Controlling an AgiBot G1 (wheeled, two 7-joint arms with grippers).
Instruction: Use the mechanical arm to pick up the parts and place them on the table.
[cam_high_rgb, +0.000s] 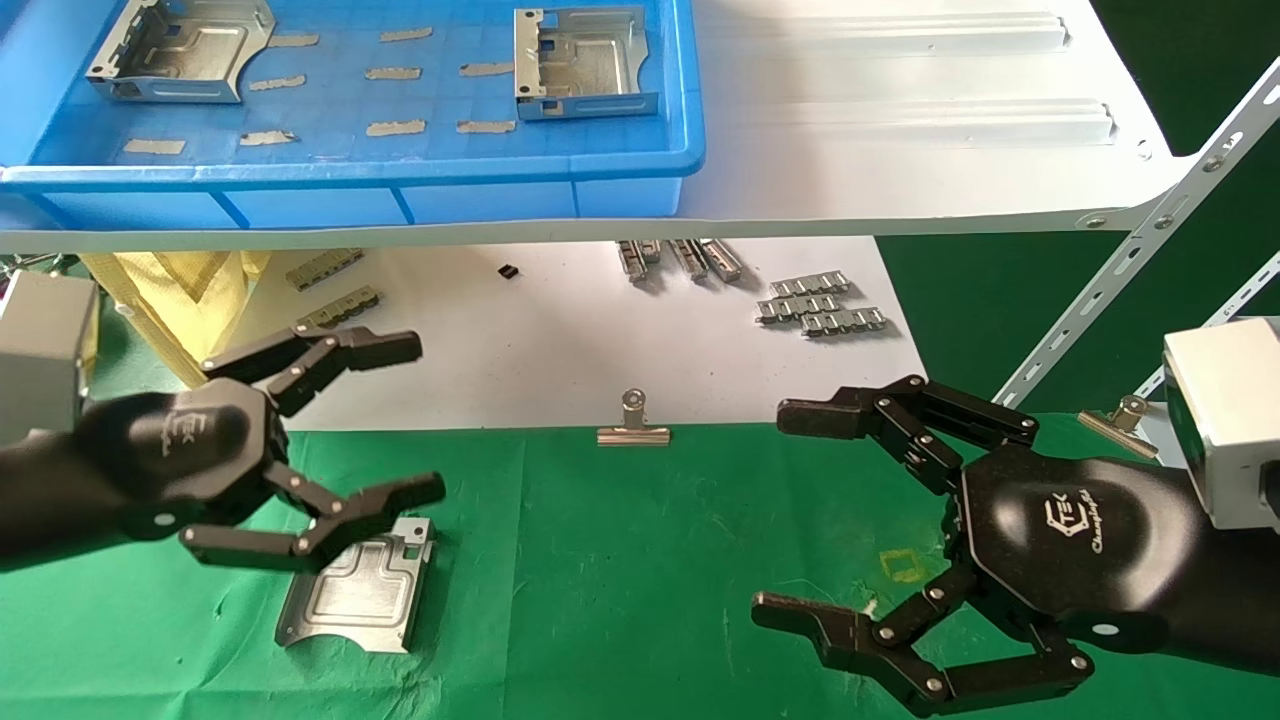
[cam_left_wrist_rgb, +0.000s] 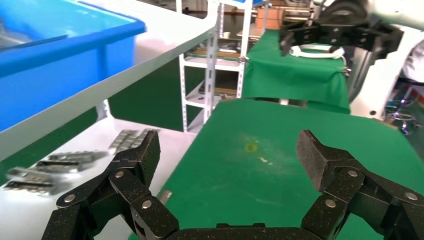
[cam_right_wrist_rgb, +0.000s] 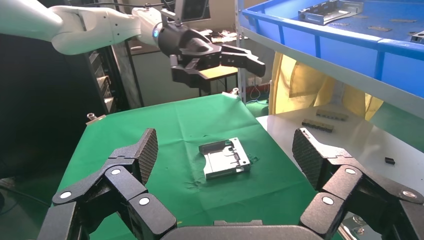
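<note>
Our head camera looks down from up high at the green table (cam_high_rgb: 640, 560). Our two wrist cameras sit low, facing each other across it.

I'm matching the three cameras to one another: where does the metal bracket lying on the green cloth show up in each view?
Head view: the bracket lies on the green table, lower left, just under the open left gripper.
Left wrist view: not in it; only cloth ahead.
Right wrist view: the bracket sits mid-picture on the cloth, beyond the open right gripper.
Shared landmark: the blue tray, also and.
</note>
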